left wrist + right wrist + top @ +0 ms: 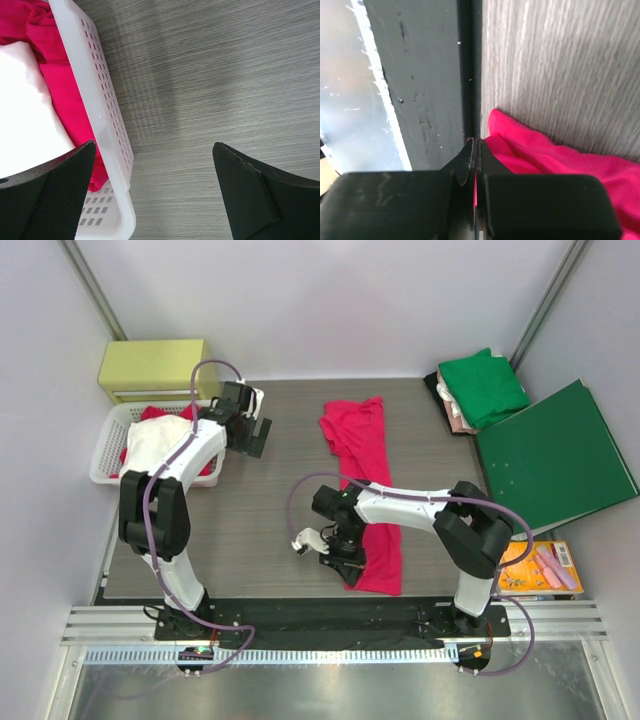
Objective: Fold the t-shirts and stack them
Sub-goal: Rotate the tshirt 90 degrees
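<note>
Shirts sit in two spots on the desk. A red t-shirt lies stretched out long in the middle, running from the far side down to the near edge. It looks bunched and narrow, not spread flat. At the far right corner a green t-shirt lies folded on top of a pale t-shirt, and only a thin edge of the pale one peeks out. A big dark green folder leans against the right wall just beside that pile.

The right tool is low down at the near end of the red t-shirt, on its left edge. In the right wrist view its two fingers are pressed together, and a thin strip of red cloth shows between them. So it is pinching the edge of the red t-shirt, close to the dark strip at the edge of the desk.

The left tool is up on the left side, over bare desk, just beside a white basket. Its fingers are spread wide apart and there is nothing between them. Inside the basket there is some red cloth with a white cloth lying on it. A yellow-green box sits behind the basket.
</note>
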Robot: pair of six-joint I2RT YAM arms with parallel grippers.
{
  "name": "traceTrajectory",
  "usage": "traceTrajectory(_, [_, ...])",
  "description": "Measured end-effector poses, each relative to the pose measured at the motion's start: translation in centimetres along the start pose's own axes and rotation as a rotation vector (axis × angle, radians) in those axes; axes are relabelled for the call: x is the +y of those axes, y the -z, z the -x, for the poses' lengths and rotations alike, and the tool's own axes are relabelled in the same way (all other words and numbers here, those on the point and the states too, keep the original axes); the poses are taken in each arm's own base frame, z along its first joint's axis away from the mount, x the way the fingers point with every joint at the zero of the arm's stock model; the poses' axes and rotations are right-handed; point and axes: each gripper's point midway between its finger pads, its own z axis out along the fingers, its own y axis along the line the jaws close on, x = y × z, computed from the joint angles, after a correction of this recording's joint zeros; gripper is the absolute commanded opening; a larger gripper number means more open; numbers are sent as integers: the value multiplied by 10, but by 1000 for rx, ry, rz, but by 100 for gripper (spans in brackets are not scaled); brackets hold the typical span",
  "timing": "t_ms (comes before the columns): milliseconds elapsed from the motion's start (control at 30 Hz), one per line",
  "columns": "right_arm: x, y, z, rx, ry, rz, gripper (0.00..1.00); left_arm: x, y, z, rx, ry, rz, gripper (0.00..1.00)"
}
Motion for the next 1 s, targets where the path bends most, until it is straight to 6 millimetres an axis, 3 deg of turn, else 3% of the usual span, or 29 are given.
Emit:
traceTrajectory(133, [0,7,5,-15,13,-31,30,1,2,0,-5,0,1,100])
traceTrajectory(233, [-9,32,15,-67,53,-177,48,1,3,0,-5,0,1,100])
traceTrajectory(267, [-15,46,22,-101,78,-258,65,1,3,0,-4,0,0,100])
traceTrajectory(400, [-44,126,46,-326,88,-577,87,-1,2,-2,-2,-1,-6,100])
traceTrajectory(500, [-85,197,38,-501,-38,-796,89,-5,1,-4,1,-11,-29,100])
traceTrajectory(600, [-124,237,7,-564,-185,-919,89,-9,2,-3,2,-24,-81,100])
traceTrajectory(733, [-152,258,-32,-597,-320,-994,86,-38,4,23,-23,-44,-256,100])
traceTrajectory(833, [-161,265,-56,-621,-385,-1031,87,-79,-6,51,-45,-118,-332,100])
traceTrajectory(1000, [-165,278,-84,-651,-458,-1084,84,-147,-22,77,-45,-231,-428,100])
